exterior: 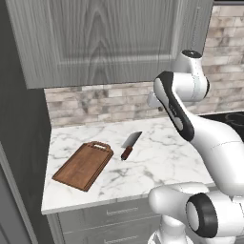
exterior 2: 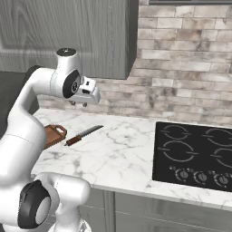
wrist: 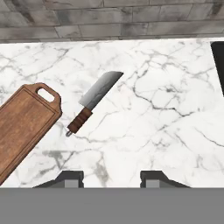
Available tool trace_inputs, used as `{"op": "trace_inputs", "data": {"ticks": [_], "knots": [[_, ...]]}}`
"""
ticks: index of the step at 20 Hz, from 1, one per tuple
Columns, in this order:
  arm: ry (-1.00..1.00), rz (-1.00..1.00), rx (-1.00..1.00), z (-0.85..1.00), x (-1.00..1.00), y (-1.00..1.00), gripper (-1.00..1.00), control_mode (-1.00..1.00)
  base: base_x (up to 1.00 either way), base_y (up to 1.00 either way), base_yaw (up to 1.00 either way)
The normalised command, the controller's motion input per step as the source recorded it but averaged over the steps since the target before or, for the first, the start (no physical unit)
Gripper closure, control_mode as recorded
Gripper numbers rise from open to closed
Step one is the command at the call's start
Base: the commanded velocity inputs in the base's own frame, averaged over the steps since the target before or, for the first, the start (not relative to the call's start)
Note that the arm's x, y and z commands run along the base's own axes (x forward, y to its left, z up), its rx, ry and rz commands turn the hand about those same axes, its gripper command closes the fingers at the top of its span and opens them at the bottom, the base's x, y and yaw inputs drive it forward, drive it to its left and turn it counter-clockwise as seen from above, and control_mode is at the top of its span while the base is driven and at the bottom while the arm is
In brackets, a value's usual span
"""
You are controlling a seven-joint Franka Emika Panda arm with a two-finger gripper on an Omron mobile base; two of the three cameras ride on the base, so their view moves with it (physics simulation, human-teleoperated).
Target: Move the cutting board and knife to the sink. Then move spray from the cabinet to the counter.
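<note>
Counting: one cutting board [wrist: 24,127] | one knife [wrist: 94,100] | gripper [wrist: 111,178] jaws apart, empty

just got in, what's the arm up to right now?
Nothing is held at this moment. The end effector hangs above the counter with its jaws apart and nothing between them. The cutting board and the knife lie flat side by side on the marble, apart from each other. The cabinet door above is shut.
</note>
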Motion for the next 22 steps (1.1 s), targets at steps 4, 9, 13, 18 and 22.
{"op": "trace_inputs", "data": {"ticks": [4,9,13,18,22], "knots": [[-0.02,0.00,0.00,0.00,-0.20,0.00,-1.00,-1.00,0.00,0.00,0.00],[-0.01,0.00,0.00,-0.06,-0.52,0.00,-1.00,-1.00,0.00,0.00,0.00],[0.00,0.00,0.00,-0.19,-0.46,0.03,-1.00,-1.00,0.00,0.00,0.00],[0.00,0.00,0.00,-0.33,-0.23,0.13,-1.00,-1.00,0.00,0.00,0.00],[0.00,0.00,0.00,-0.43,-0.02,0.26,-1.00,-1.00,0.00,0.00,0.00]]}}
